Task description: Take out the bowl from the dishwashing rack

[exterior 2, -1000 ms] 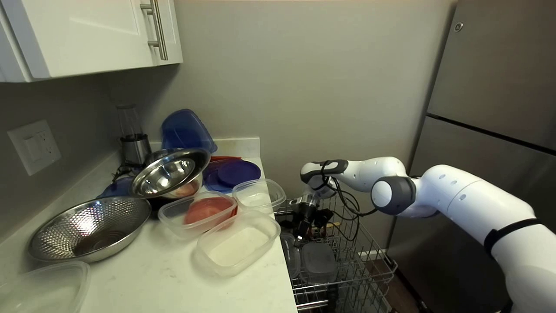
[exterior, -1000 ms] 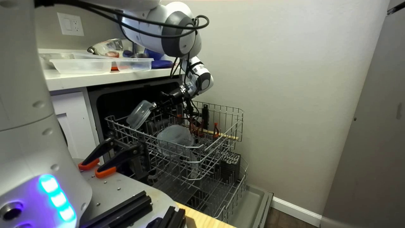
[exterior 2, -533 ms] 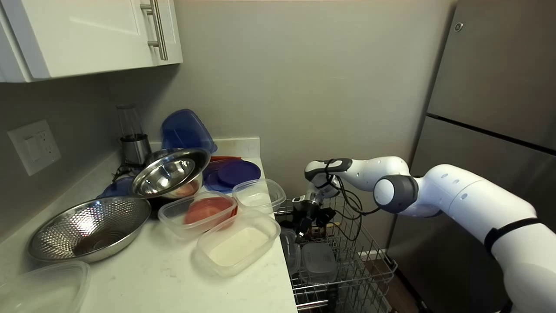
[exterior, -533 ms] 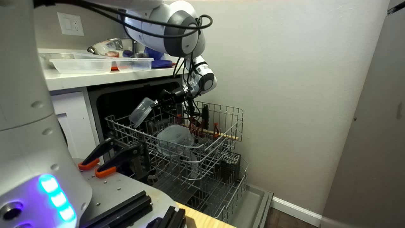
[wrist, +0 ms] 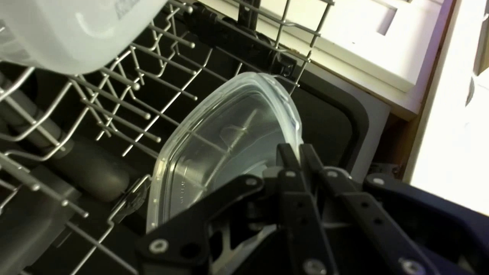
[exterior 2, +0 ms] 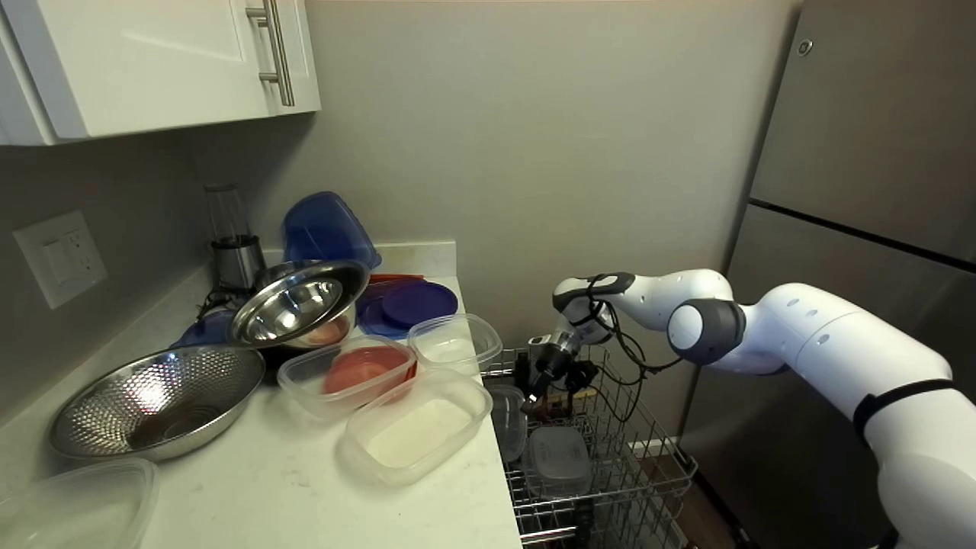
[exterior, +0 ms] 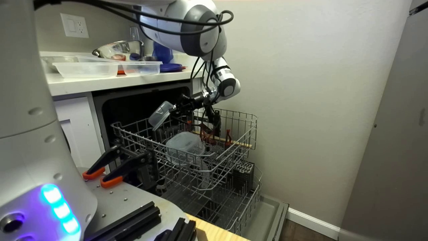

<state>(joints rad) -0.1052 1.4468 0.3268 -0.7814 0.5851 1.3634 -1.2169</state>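
Observation:
The bowl (exterior: 159, 115), small and translucent whitish, hangs tilted off the fingertips of my gripper (exterior: 172, 109) in an exterior view. Seen from the wrist, the gripper (wrist: 298, 152) is shut on the rim of the bowl (wrist: 214, 145), with one finger on each side of the edge. Thin grey wires and tines of the dishwashing rack (wrist: 177, 93) lie behind the bowl there. The bowl (exterior 2: 506, 423) also shows beside the counter edge in an exterior view. Whether its lower edge is free of the tines of the rack (exterior: 234, 112) I cannot tell.
A larger pale dish (exterior: 185, 145) sits in the rack near orange-handled items (exterior: 228, 137). The white counter (exterior 2: 252, 488) beside the dishwasher carries plastic containers (exterior 2: 415, 427), a colander (exterior 2: 160, 400) and blue lids (exterior 2: 419, 303). Black-orange clamps (exterior: 123, 167) stand near the robot base.
Gripper and bowl have moved together to the right and slightly up in an exterior view. The arm has shifted away from the counter. The grip on the rim is unchanged.

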